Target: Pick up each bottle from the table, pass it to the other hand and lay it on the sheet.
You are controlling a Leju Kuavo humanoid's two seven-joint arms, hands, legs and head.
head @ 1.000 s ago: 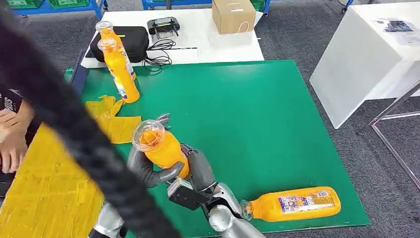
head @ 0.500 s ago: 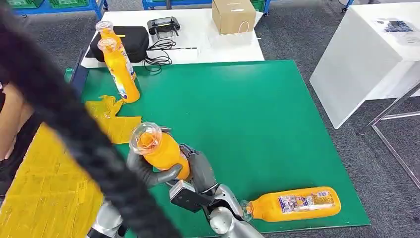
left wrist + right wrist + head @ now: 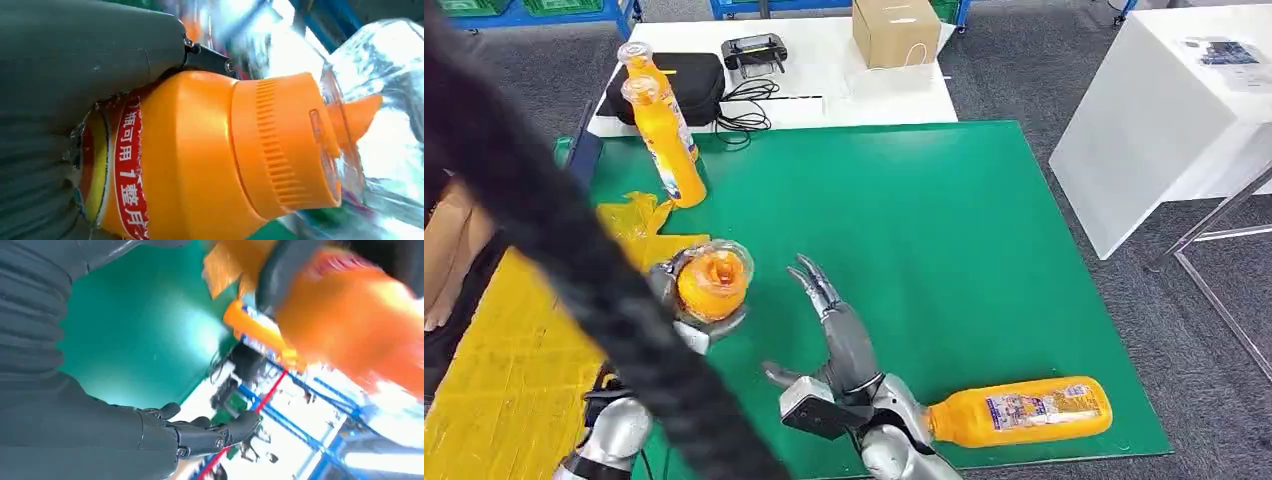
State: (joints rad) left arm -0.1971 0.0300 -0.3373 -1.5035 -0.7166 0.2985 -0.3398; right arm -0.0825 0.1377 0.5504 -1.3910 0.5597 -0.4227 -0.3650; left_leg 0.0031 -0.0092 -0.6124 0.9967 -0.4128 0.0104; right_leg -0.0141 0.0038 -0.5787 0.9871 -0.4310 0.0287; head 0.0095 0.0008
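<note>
My left hand (image 3: pixel 692 330) grips an orange bottle (image 3: pixel 713 284), whose clear cap faces the head camera, above the edge of the yellow sheet (image 3: pixel 514 380). In the left wrist view the bottle (image 3: pixel 200 160) lies against my grey thumb (image 3: pixel 75 60). My right hand (image 3: pixel 844 340) is open just right of it, fingers spread and holding nothing; in its wrist view the fingers (image 3: pixel 200 435) stand apart from the blurred bottle (image 3: pixel 350 315). A second bottle (image 3: pixel 1019 410) lies on its side on the green mat (image 3: pixel 904 220) at the front right. Two more bottles (image 3: pixel 669 140) stand upright at the back left.
A thick black cable (image 3: pixel 544 220) crosses the left of the head view and hides part of the sheet. A person's arm (image 3: pixel 444 250) shows at the left edge. Behind the mat are a black case (image 3: pixel 689 85) and a cardboard box (image 3: pixel 894 30). A white table (image 3: pixel 1164 110) stands right.
My right hand has let go of the bottle and opened. My left hand has carried the bottle left, toward the yellow sheet, tipping its cap toward the camera.
</note>
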